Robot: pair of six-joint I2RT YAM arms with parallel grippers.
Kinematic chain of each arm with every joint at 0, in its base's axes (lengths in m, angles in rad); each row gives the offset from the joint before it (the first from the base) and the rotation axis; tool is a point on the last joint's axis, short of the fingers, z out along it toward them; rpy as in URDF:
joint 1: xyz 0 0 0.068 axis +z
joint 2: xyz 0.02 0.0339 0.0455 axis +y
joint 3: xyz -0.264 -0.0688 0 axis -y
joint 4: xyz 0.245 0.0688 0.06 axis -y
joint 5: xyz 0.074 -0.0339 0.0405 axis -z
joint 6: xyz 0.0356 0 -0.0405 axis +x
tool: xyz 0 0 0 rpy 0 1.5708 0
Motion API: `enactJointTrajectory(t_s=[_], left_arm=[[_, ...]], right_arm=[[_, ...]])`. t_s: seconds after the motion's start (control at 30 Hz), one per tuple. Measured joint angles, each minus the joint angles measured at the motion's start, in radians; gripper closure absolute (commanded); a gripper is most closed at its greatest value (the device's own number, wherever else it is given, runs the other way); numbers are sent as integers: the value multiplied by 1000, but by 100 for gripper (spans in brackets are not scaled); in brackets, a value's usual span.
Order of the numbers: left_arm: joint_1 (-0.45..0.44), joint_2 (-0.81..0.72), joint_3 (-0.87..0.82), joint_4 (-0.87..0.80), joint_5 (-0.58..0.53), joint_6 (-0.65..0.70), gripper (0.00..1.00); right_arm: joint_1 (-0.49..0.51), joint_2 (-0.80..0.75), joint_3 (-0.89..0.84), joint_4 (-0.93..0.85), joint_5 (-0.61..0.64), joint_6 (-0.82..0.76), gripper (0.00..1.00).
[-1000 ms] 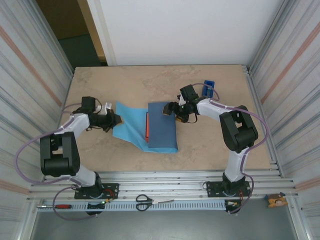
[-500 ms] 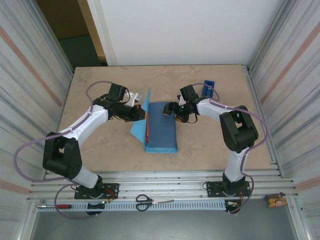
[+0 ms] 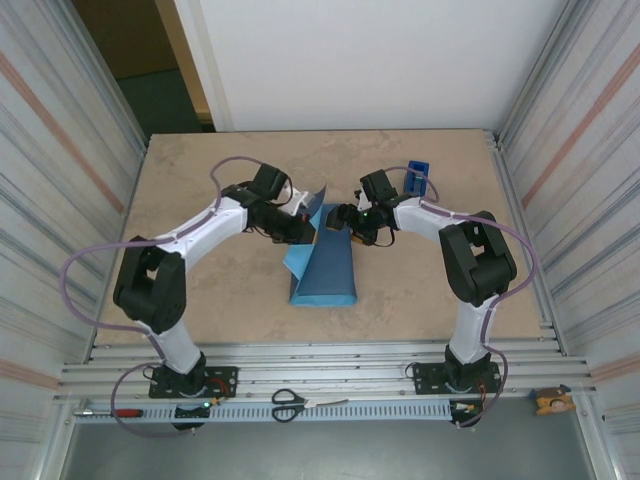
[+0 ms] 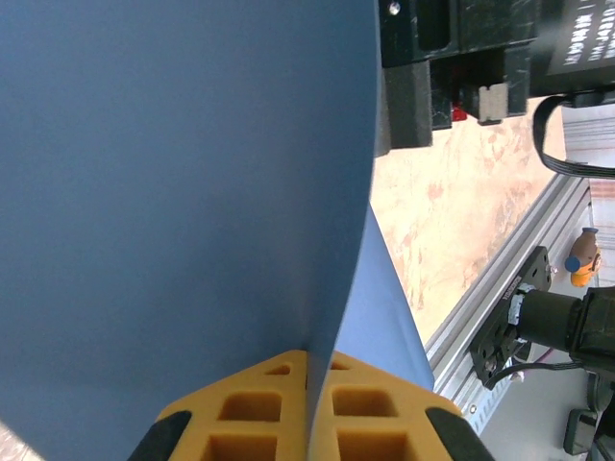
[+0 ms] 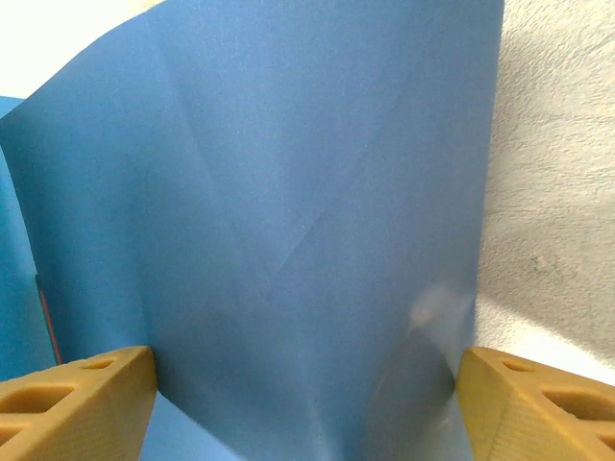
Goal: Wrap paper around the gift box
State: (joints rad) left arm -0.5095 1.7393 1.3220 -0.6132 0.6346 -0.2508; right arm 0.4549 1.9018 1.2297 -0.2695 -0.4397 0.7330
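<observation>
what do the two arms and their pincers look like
The left arm and right arm have white links, bulky black joints and a lilac cable looping alongside. The left pincer and right pincer have orange-yellow moulded fingers with square recesses.

The left arm and right arm are both made of rounded black joint housings joined by white link shells. A pale lavender cable loops along each one. Each arm stands on a black base plate. The left gripper has yellow-orange fingers moulded with rectangular pockets and black outer corners. The right gripper has matching fingers. Its housing is black, with white lettering, a silver screw and a small red spot.
</observation>
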Motion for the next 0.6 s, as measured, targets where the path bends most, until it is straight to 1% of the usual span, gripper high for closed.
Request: enactJointTrajectory(t_s=[0.6], left_arm=[[-34,122,14,42,38,-26,99]], right_arm=[[4,-8,-16,15,-3,19,21]])
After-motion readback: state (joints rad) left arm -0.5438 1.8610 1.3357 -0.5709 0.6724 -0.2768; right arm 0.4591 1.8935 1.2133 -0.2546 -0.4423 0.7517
